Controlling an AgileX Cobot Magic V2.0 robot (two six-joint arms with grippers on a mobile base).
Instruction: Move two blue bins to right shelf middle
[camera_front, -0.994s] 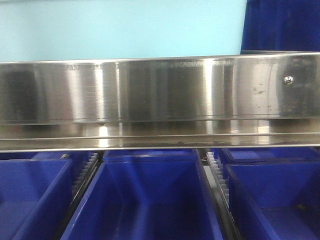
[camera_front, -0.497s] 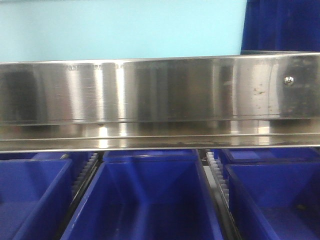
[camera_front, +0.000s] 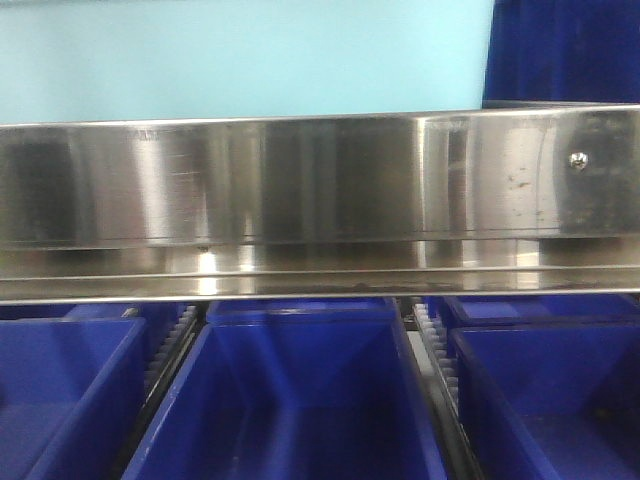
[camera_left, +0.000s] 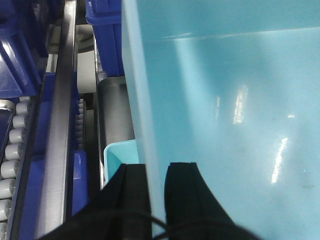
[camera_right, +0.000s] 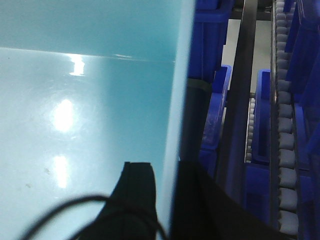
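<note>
front view soft and slightly blurred; vertical glare streaks the steel shelf rail (camera_front: 200, 180), white reflections spot the glossy pale blue bin (camera_left: 240, 105); wrist-view foregrounds dark, unfocused.

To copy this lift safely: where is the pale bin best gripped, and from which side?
The bin's opposite side walls, taken edge-on, one finger inside and one outside, as the left gripper and right gripper do: the walls are thin, flat and smooth.
</note>
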